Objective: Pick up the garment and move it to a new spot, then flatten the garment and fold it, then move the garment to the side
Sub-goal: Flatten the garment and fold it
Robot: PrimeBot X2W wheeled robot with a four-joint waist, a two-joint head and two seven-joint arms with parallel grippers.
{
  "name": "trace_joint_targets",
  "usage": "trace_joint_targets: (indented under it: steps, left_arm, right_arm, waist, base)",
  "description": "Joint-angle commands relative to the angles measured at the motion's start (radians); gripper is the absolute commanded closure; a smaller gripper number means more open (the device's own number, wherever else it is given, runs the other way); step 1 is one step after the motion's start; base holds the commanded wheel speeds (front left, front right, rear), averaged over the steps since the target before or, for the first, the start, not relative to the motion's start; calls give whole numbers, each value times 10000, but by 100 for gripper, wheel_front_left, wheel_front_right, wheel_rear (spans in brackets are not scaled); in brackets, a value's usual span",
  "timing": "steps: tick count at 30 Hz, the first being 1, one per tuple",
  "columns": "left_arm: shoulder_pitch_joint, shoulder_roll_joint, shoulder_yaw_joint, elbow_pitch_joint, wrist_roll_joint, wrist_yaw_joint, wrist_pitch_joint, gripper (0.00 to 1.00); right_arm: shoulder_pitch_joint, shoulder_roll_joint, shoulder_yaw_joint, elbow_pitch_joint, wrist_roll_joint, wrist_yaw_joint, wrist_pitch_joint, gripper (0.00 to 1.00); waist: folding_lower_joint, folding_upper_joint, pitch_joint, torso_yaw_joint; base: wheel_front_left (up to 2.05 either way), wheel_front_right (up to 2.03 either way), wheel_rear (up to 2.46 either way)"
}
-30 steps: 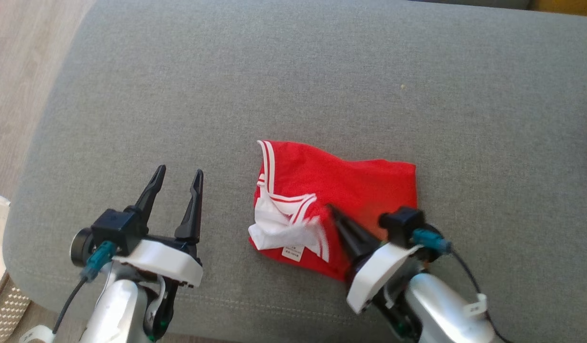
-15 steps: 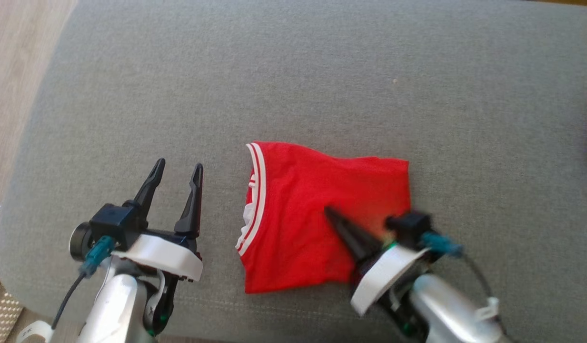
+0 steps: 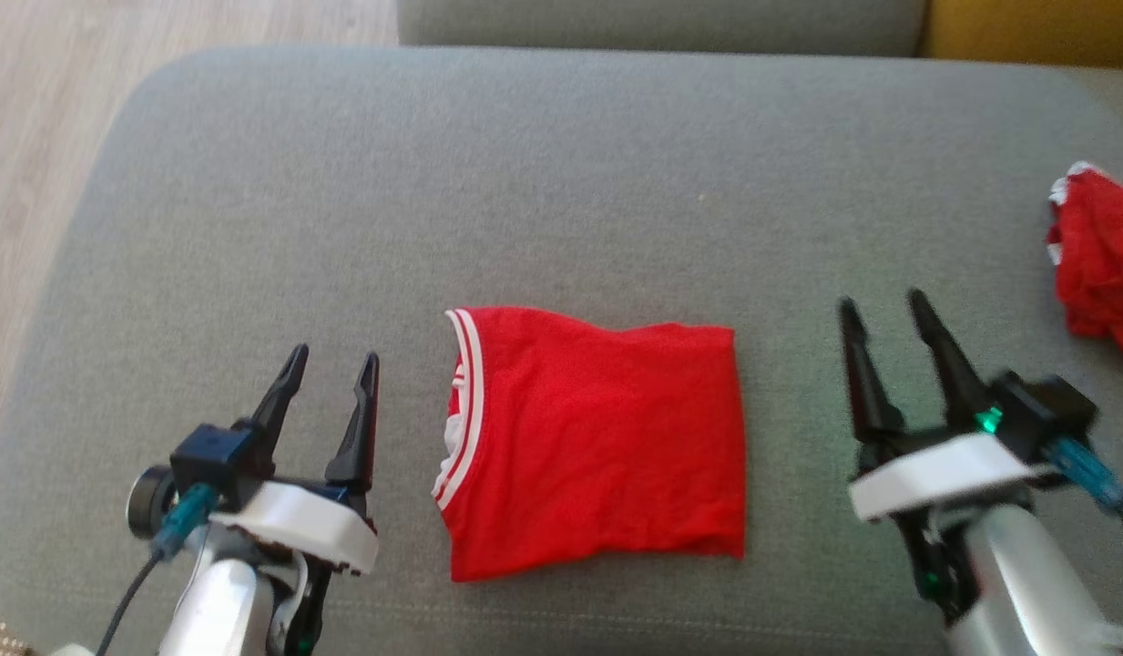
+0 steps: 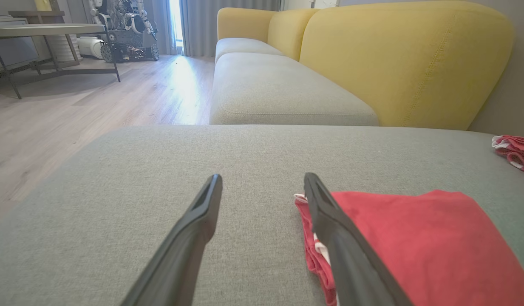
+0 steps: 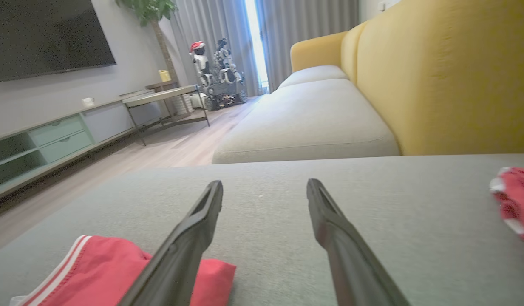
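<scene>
While the red garment (image 3: 597, 437) lies folded flat on the grey sofa seat (image 3: 561, 182) | left hand (image 3: 334, 355) near its striped edge, fingers spread wide, empty | right hand (image 3: 882, 301) off the opposite side, apart from it, likewise wide and empty | second red cloth (image 3: 1098, 255) at the seat's far right

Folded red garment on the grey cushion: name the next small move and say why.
Probably lower the right end effector onto the right edge of the garment and close on it. The garment looks folded and lies flat on the cushion, while the left end effector and the right one stand open and apart from it, so only moving it aside seems left.
</scene>
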Motion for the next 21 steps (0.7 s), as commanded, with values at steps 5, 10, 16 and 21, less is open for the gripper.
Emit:
trace_joint_targets:
  steps: [5, 10, 16, 21]
  left_arm:
    - [-2, 322, 308, -342, -81, 104, 80, 0]
    - [305, 426, 246, -436, -112, 134, 258, 0]
    - [680, 492, 220, -520, -210, 194, 401, 0]
    - [866, 512, 203, -611, -297, 248, 493, 0]
  right_arm:
    - [654, 240, -667, -1283, -625, 37, 390, 0]
    - [1398, 351, -1052, -2111, -949, 37, 898, 0]
    - [2210, 337, -1146, -2816, -1138, 37, 1362, 0]
    - [2582, 346, -1245, -3266, -1174, 37, 1592, 0]
  waist:
    - [0, 0, -513, -255]
    - [0, 0, -819, -415]
    - [0, 0, -1201, -531]
    - [0, 0, -1321, -630]
  base:
    - [0, 0, 0]
    - [0, 0, 0]
    - [0, 0, 0]
    - [0, 0, 0]
